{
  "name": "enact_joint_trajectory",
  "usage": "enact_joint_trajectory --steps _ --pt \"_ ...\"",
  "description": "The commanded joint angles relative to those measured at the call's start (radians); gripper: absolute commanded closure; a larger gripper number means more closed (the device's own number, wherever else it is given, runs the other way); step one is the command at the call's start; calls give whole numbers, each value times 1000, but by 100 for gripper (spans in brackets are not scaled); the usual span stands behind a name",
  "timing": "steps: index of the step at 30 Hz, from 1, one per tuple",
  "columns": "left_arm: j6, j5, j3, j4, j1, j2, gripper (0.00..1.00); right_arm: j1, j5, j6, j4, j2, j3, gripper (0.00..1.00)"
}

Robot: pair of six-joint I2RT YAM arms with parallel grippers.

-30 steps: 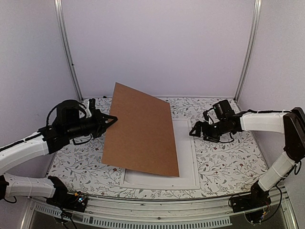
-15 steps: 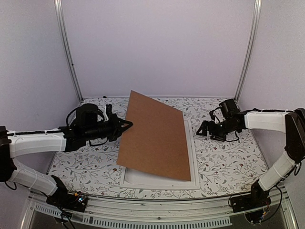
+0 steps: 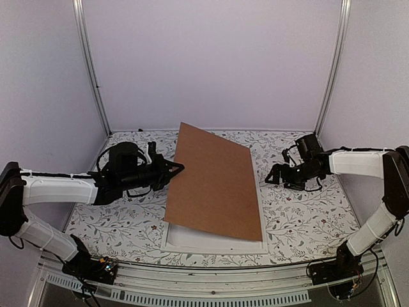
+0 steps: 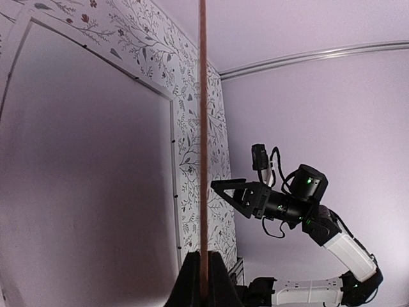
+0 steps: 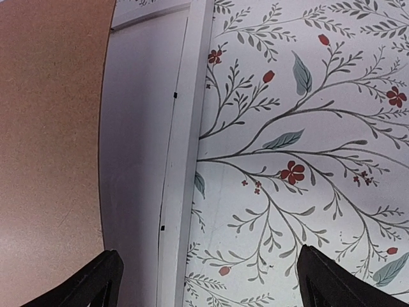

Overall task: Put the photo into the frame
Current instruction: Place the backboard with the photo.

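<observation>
The photo, a plain brown sheet, hangs tilted over the white frame (image 3: 192,242), which lies flat on the floral table. My left gripper (image 3: 177,169) is shut on the photo's left edge. The left wrist view shows the photo edge-on (image 4: 202,128) between my closed fingers (image 4: 203,281), with the frame's rim (image 4: 173,160) behind it. My right gripper (image 3: 271,176) stands open just right of the frame with nothing in it. Its wrist view looks down on the frame's right rim (image 5: 182,160) and the photo (image 5: 45,128).
The floral tablecloth (image 3: 307,217) surrounds the frame on all sides. White walls and two metal corner posts (image 3: 89,70) enclose the table at the back. The photo covers most of the frame's inside.
My left arm has carried the photo to the right, so it now hangs over more of the frame. The right gripper has drawn back slightly to the right and stays open.
</observation>
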Motion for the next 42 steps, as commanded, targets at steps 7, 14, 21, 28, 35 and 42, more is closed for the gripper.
enact_joint_trajectory --steps 7,14,21,28,35,42 --pt "-5 -28 -13 141 -18 29 100 -5 1 -8 27 -51 -29 1" --pt "-6 0 0 150 -18 70 100 -4 -4 -10 35 -47 -39 1" --pt "-2 15 11 152 -18 88 100 -5 -11 -7 46 -38 -49 1" --pt "-12 33 13 160 -18 110 100 -5 -8 -8 47 -36 -51 1" --pt "-11 34 16 162 -19 118 100 -5 -13 -7 50 -28 -53 2" --pt "-14 43 18 180 -20 133 100 -5 -12 -9 49 -31 -57 2"
